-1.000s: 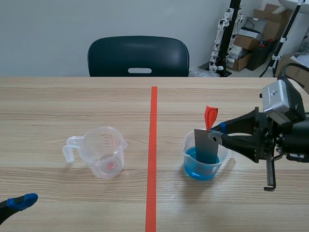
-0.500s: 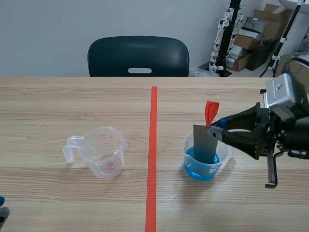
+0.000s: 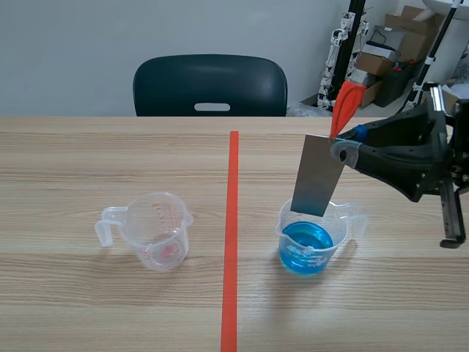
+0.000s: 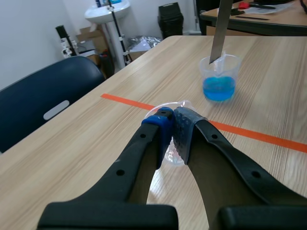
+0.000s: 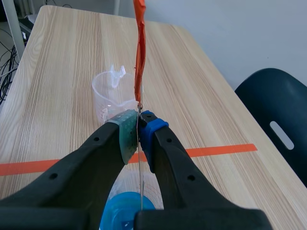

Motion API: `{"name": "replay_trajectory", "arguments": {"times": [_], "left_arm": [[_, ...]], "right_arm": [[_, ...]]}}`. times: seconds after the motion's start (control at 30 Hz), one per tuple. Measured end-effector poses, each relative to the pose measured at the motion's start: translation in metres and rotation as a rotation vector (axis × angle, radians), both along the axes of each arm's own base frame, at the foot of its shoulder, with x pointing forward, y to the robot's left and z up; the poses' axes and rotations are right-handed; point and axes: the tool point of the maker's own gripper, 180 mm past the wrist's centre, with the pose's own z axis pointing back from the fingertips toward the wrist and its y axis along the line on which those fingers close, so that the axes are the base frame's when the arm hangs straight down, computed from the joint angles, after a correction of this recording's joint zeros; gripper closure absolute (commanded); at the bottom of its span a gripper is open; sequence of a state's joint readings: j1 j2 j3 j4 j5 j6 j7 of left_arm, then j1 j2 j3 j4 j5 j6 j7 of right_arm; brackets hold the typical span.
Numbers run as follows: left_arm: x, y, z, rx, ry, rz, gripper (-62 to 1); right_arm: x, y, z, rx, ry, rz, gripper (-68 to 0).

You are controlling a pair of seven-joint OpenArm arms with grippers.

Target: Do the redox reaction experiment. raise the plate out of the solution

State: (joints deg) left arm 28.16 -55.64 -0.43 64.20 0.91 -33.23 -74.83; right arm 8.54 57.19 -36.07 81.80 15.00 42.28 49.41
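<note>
My right tool is closed on the grey metal plate. Its two pads pinch the plate at the upper corner, where a red tag stands up from it. In the right wrist view I see the plate only edge-on, as a thin line going down from between the pads toward the beaker.

The plate hangs directly above the beaker, with its long axis nearly vertical and the top leaning a little away from the beaker, toward the arm. The lower edge is out of the blue solution and stands about at the level of the beaker's rim. From these views I cannot tell if it is already fully over the rim. So the thing lies below the tool, and I judge that the way out is straight up along the plate's own long axis. A sideways pull now could knock the lower edge against the beaker's wall and tip it.

The right arm is much nearer to the beaker. My left tool is closed on nothing, with its fingers meeting. It is well apart from the beaker, on the far side of the empty cup. Both the cup and the beaker stand upright on the surface.
</note>
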Motion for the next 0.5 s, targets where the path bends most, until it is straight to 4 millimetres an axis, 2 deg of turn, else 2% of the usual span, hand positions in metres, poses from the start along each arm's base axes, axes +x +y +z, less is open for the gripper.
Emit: {"name": "replay_trajectory", "arguments": {"times": [0.2,0.4,0.5], "left_arm": [[0.037,-0.021,0.020,0.088,0.002,-0.084,-2.4],[0.048,-0.058,0.009,0.147,0.029,-0.161,-2.0],[0.058,-0.071,0.014,0.115,0.043,-0.161,-2.0]], "right_arm": [[0.003,-0.005,0.018,0.025,0.025,-0.028,-0.6],[0.005,-0.005,0.029,0.017,0.070,-0.055,-0.6],[0.003,-0.001,0.038,0.024,0.091,-0.051,-0.6]]}}
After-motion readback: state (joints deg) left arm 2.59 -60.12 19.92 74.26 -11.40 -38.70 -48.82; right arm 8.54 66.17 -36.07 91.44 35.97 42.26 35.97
